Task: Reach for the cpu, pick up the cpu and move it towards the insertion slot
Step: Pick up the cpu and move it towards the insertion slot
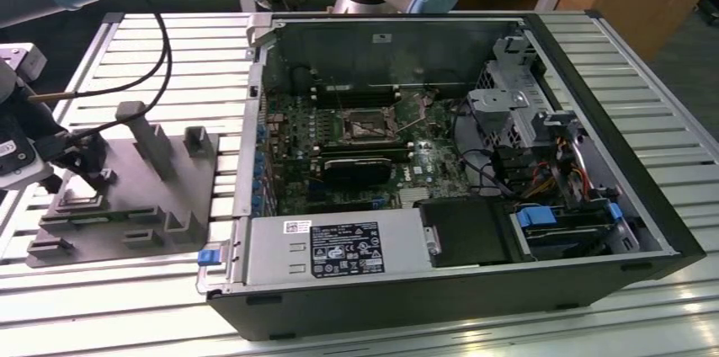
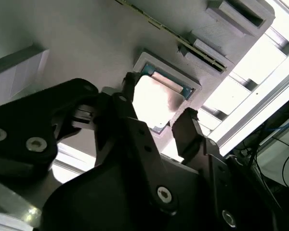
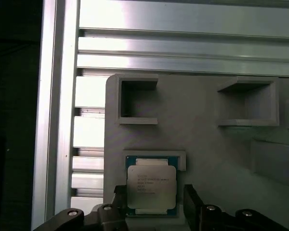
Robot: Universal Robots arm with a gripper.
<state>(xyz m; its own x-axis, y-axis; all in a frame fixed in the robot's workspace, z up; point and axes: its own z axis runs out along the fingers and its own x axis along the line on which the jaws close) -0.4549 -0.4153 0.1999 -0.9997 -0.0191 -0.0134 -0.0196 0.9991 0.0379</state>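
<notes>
The cpu (image 3: 151,180) lies flat in a square recess of the grey plastic fixture (image 3: 202,139), silvery top up with a green edge around it. My gripper (image 3: 154,190) hangs low over it, open, with one black finger (image 3: 191,199) on each side of the chip and a small gap to it. In the second wrist view the cpu (image 2: 156,98) shows bright between the two fingers (image 2: 185,127). In the exterior view my gripper (image 1: 77,167) is over the fixture (image 1: 157,205) at the exterior view's left. The insertion slot (image 1: 365,125) sits on the motherboard inside the open computer case.
The open computer case (image 1: 584,231) fills the exterior view's middle and right, with a power supply (image 1: 337,247) along its near side. Tall grey posts (image 1: 141,134) rise from the fixture beside my gripper. Empty square pockets (image 3: 137,101) lie beyond the cpu. The slatted aluminium table (image 1: 124,306) runs underneath.
</notes>
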